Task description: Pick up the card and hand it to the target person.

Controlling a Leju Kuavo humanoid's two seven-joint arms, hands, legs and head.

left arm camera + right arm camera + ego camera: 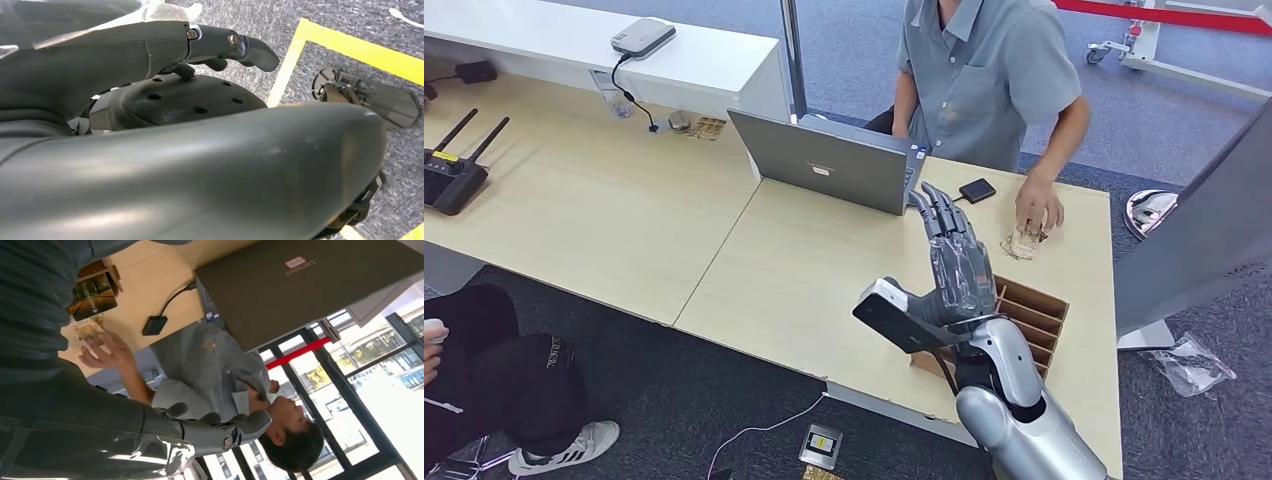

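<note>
Nearest me, the robot's right arm comes up over the front edge of the table [824, 270], and the right hand [954, 265] stands raised above the brown slotted card box [1029, 318], palm turned away, fingers stretched up and a little apart, holding nothing. From the wrist camera on that arm, a card [93, 295] with a leafy printed picture sits just beside the box's wall; from the head view I cannot make that card out among the slots.

Past the hand, a grey laptop [829, 160] sits open with its lid toward the robot, and a small black adapter [977, 190] lies on the table beside it. Farther back, the person [984, 75] in a grey shirt leans in, one hand [1036, 205] resting on pale printed cards.

The left hand [235, 47] hangs above grey carpet and a yellow floor line [350, 47], fingers extended; whether it holds anything I cannot tell.
</note>
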